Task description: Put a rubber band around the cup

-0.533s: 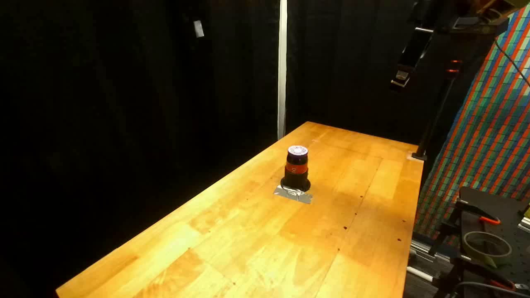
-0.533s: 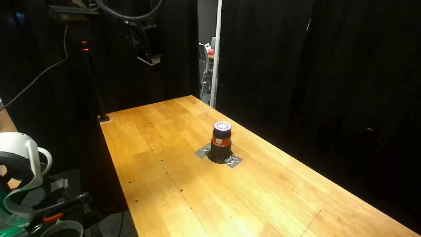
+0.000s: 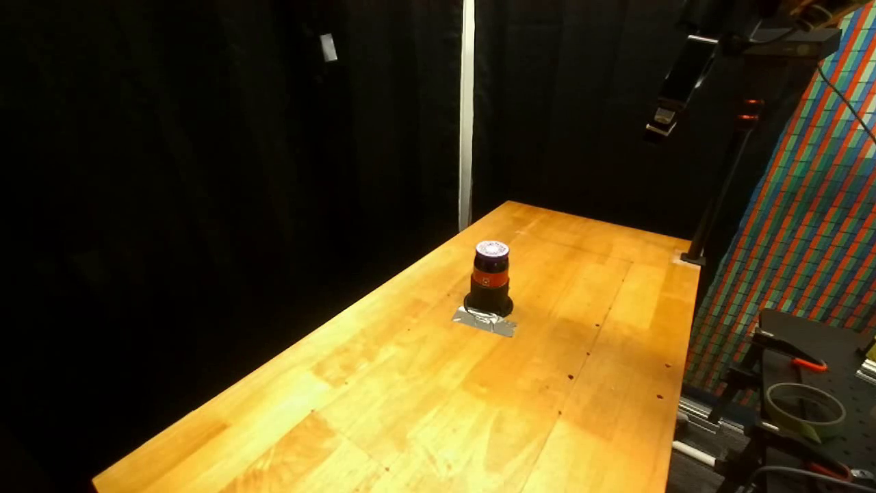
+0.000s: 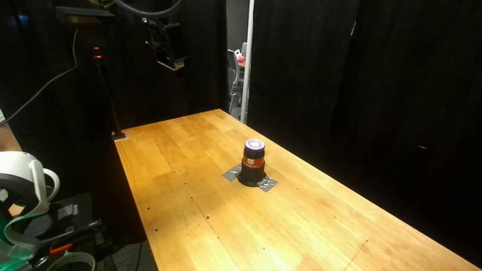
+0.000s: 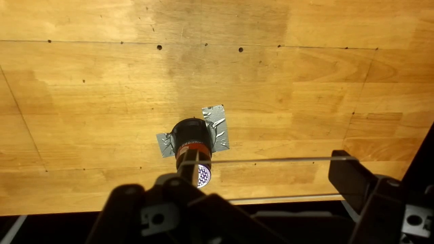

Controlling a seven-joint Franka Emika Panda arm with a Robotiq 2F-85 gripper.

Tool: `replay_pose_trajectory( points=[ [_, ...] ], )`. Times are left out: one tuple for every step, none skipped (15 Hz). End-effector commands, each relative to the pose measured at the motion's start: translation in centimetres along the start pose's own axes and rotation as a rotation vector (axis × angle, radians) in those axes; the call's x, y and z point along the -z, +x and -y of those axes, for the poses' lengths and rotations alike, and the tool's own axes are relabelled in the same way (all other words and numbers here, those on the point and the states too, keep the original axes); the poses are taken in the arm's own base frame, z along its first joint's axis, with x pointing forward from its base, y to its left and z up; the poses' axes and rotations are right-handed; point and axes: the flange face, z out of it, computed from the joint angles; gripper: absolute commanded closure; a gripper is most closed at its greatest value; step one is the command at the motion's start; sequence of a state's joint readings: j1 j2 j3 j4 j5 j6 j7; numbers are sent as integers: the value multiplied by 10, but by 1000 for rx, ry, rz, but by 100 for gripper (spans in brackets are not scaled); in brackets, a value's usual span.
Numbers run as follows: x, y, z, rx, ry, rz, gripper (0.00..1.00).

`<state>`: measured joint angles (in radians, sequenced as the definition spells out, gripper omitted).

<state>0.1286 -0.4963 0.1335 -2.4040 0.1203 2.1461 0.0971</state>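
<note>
A: Where does the black, roughly cylindrical cup (image 5: 195, 139) with an orange label and white-and-purple patterned top lie from the jaws of the black two-fingered gripper (image 5: 266, 156)?

B: Below them, well apart, and seemingly off-centre: in the wrist view one of the black fingers (image 5: 187, 173) covers part of it, and the middle of the gap falls beside it.

A: Its long axis?

B: Upright, on the pale brown wooden table (image 5: 101, 105). There's only one gripper, so none is nearer.

A: And the jaws?

B: Spread wide, with a thin pale rubber band (image 5: 281, 159) stretched across from finger to finger, two strands showing.

A: So what does the next move turn on?

B: Centring, I'd judge. The jaws need to shift towards the side of the finger covering the cup, then come down so the top passes between the strands. Fall short, and that finger could hit the top.

A: Counts?

B: One cup, one rubber band, one gripper with two fingers, and two strips of silver tape (image 5: 218, 130) at the cup's foot.
</note>
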Motion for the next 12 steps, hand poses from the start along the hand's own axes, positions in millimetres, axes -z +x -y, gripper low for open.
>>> replay_pose_trajectory(
  points=[
    [-1,7,5,2,-3,11,0],
    [-9,24,12,3,-26,44,0],
    [-15,35,14,-11,-49,47,0],
    [-29,54,16,-38,-83,64,0],
    [-36,65,18,-46,-111,67,0],
    [-50,79,19,-50,-123,76,0],
    [-61,92,20,-58,-134,88,0],
    [-78,106,18,-70,-139,84,0],
    [-91,119,17,-77,-149,83,0],
    [-106,132,13,-81,-151,95,0],
    [-121,142,9,-88,-157,94,0],
    [-137,152,6,-86,-153,98,0]
  ],
)
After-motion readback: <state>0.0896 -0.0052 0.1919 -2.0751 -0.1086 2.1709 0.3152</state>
